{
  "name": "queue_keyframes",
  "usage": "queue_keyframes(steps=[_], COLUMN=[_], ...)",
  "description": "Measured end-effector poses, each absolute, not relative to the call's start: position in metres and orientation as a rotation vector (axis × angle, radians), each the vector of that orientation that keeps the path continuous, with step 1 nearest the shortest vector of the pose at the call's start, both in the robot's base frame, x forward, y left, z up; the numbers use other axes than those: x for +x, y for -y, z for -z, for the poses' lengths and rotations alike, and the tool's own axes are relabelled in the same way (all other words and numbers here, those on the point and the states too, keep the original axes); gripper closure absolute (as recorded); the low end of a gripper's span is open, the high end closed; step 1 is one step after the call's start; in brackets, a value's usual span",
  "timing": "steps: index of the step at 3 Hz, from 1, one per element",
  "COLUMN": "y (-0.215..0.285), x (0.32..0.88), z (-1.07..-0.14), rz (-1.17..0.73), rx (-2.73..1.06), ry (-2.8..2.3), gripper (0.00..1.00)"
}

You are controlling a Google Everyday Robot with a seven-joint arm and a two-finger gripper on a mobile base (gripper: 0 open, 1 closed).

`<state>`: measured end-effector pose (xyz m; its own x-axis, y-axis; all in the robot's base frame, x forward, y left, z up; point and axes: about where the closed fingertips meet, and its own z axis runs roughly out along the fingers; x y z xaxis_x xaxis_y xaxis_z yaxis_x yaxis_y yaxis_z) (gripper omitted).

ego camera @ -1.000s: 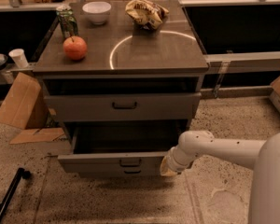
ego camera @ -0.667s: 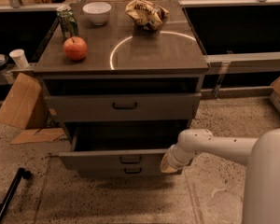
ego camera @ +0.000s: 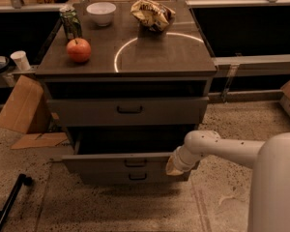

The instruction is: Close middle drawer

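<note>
Camera view looks down on a grey three-drawer cabinet [ego camera: 128,76] standing on a speckled floor. The middle drawer [ego camera: 101,164] is pulled well out, its dark tray open to the camera and its low front with a small centre pull standing forward of the top drawer [ego camera: 87,111] above. The lowest drawer [ego camera: 106,177] shows just beneath it, set further back. The robot's white arm [ego camera: 222,149] reaches in from the right, and the gripper [ego camera: 175,166] sits at the right end of the middle drawer's front, against or just beside it; whether its grasp is spread or pressed together cannot be told. On the cabinet's top surface a red apple [ego camera: 79,50], a green can [ego camera: 70,22], a white bowl [ego camera: 101,12] and a crumpled snack bag [ego camera: 152,14] stand apart from each other. Folded cardboard [ego camera: 20,105] leans at the cabinet's left side.
</note>
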<state>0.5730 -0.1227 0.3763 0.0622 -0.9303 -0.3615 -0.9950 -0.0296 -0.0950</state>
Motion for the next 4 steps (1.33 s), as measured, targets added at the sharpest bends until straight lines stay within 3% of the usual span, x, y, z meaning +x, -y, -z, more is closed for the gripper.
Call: queue_keyframes(steps=[3, 4], y=[0.123, 0.123], x=[0.602, 0.604], z=[-0.374, -0.373], rz=[-0.285, -0.291], rx=[-1.991, -1.989], ry=[-1.945, -1.949], gripper=[0.15, 0.00])
